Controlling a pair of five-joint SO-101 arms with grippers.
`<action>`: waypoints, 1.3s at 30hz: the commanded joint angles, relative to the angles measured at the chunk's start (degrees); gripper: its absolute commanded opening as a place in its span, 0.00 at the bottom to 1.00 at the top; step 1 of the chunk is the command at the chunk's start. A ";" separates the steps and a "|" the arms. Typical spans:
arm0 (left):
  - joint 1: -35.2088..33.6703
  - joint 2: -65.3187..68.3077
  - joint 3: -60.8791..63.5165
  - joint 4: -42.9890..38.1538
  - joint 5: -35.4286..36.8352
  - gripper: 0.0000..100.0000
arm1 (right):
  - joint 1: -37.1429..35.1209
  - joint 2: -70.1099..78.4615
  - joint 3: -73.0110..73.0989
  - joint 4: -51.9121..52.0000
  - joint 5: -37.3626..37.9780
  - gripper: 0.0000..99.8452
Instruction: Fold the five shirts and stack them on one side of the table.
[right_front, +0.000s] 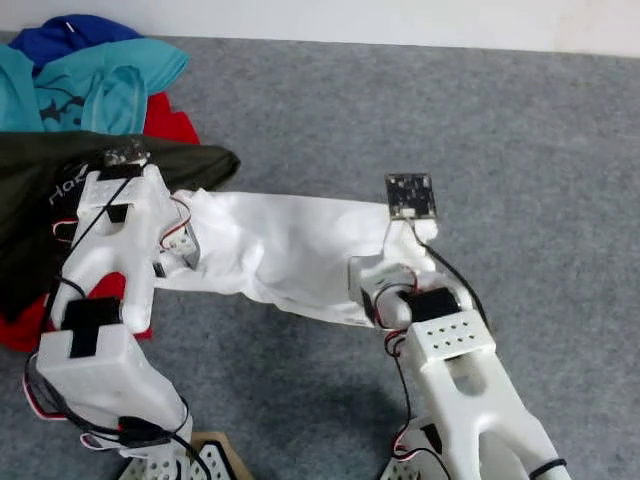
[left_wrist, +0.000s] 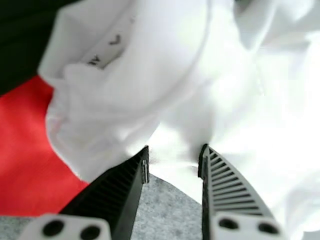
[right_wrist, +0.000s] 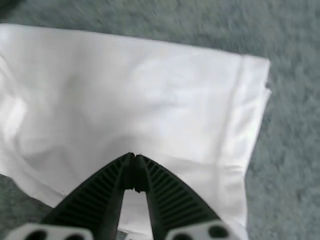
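The crumpled white cotton shirt (right_front: 290, 250) lies on the grey felt bench (right_front: 520, 130), its long axis running from arm to arm. The left jaws stand part open astride a fold at the collar end; the right jaws are closed tip to tip, held above the flat cloth

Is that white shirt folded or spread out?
Neither, quite: the white shirt lies in a long rumpled band, not a neat fold, and its collar end is bunched at the left gripper.
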 joint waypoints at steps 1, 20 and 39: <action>-3.74 1.19 -1.27 -0.88 -0.79 0.18 | 1.98 -1.27 -0.13 0.13 0.26 0.01; -9.71 2.95 -2.24 -0.70 -1.05 0.18 | 5.23 -2.07 7.25 8.48 12.48 0.01; -8.92 3.21 -1.98 -0.97 -1.05 0.18 | 12.35 16.13 -4.70 -0.22 6.86 0.25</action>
